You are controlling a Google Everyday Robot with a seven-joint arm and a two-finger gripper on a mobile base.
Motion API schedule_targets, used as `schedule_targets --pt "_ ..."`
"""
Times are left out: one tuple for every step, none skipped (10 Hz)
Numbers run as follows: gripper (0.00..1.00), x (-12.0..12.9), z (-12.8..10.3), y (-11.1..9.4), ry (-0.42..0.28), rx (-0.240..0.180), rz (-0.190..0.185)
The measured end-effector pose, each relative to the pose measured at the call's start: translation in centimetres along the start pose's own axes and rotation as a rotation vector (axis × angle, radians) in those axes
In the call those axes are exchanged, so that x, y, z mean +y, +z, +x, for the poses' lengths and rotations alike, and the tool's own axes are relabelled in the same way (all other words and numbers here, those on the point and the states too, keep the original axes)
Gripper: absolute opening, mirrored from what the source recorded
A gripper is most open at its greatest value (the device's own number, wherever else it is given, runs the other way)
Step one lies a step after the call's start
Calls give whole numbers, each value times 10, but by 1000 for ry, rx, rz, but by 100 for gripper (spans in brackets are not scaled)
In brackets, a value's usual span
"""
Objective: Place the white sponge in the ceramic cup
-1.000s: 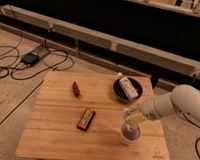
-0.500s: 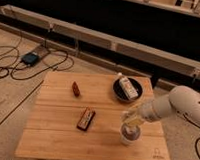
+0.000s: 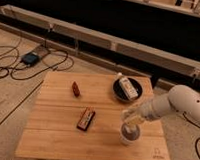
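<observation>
The ceramic cup (image 3: 129, 135), white with a dark inside, stands near the front right of the wooden table (image 3: 56, 137). My gripper (image 3: 129, 119) hangs directly over the cup, just above its rim, on the white arm (image 3: 180, 104) that reaches in from the right. It is shut on the white sponge (image 3: 127, 115), a pale off-white block at its tip, whose lower end is level with the cup's mouth.
A black bowl (image 3: 118, 92) holding a white-and-brown labelled box (image 3: 126, 86) stands behind the cup. A dark bar with white print (image 3: 86, 119) lies mid-table and a small red-brown object (image 3: 75, 88) lies farther back. Cables and a blue device (image 3: 30, 57) lie on the floor at left.
The gripper with the sponge has sunk slightly toward the cup's mouth. Nothing else on the table has moved.
</observation>
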Motion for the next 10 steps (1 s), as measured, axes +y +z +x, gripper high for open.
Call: schedule_targets --pt "80 0 -1 0 0 2 2" --pt "80 0 -1 1 2 5 3" --pt "80 0 -2 1 3 8 4" --pt "80 0 -2 2 3 10 6" --pt "80 0 -2 2 3 12 7" --pt "80 0 -2 2 4 16 6" --pt "80 2 0 2 7 25 2" --pt "80 6 3 0 13 36 -5" --pt "80 5 3 0 15 36 -5" --pt "80 5 3 0 15 35 -4"
